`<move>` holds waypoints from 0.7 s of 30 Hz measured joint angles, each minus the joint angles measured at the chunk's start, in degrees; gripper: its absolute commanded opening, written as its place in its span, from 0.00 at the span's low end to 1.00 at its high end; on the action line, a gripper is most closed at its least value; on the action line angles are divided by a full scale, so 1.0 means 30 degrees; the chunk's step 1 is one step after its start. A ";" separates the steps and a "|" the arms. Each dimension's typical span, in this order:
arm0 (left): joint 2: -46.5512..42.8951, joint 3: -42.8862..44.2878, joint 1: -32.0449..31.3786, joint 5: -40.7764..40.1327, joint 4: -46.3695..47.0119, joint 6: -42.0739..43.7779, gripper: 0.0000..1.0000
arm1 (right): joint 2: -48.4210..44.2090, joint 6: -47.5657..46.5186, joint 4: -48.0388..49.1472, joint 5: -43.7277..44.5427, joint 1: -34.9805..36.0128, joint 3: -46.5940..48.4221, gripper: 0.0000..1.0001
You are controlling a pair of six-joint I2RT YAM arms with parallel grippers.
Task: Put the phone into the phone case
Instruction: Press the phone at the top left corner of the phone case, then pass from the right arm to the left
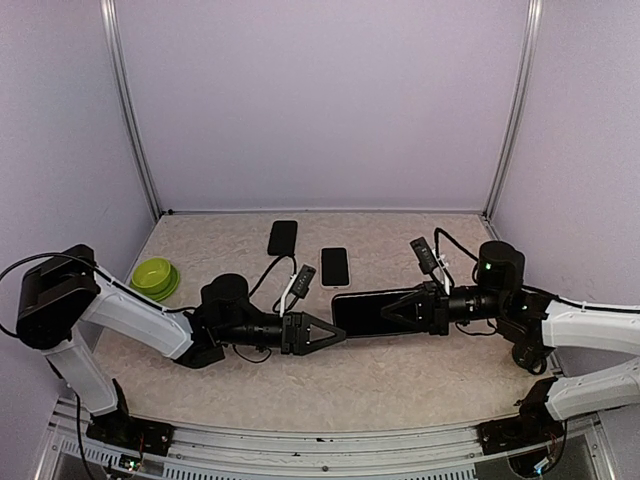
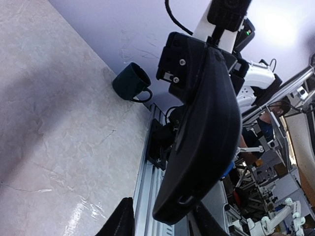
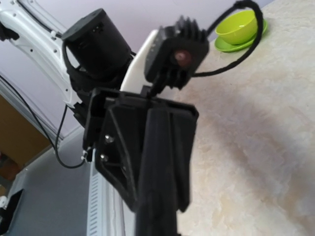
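A black phone case (image 1: pixel 365 312) is held in the air above the middle of the table (image 1: pixel 400 390), between the two arms. Its long axis runs left to right, roughly parallel to the table's near edge, with the left end a little nearer the arm bases. Its broad face is turned up toward the overhead camera.

The right gripper (image 1: pixel 418 306) is clamped on the right end of the case and carries it. The left gripper (image 1: pixel 335 333) meets the opposite end. In its wrist view its fingers (image 2: pixel 120 221) stand apart on either side of the case's rounded end, with a gap showing beside one finger, so it is not gripping.

The phone (image 1: pixel 334 266), dark-faced with a pale rim, lies flat on the table just behind the case, clear of both grippers. Its long axis points toward the back wall.

A second dark flat rectangle (image 1: pixel 283 238) lies further back and to the left, and a green bowl (image 1: pixel 153 277) sits near the left wall
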 measured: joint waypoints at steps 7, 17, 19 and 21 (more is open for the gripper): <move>-0.2033 -0.0291 0.0539 -0.0801 -0.2375 0.1413 0.51 | -0.0372 -0.1173 -0.2149 0.0073 0.0029 0.0670 0.00; -0.5668 0.1137 0.0889 -0.1843 -0.8240 0.6943 0.56 | 0.1049 -0.1763 -0.3512 -0.0998 0.0029 0.1362 0.00; -0.5632 0.1851 0.0911 -0.1647 -0.9530 0.8029 0.56 | 0.1625 -0.1574 -0.3424 -0.1399 0.0036 0.1362 0.00; -0.5501 0.2528 0.0918 -0.1326 -1.0601 0.8852 0.56 | 0.2098 -0.1406 -0.3293 -0.1676 0.0109 0.1362 0.00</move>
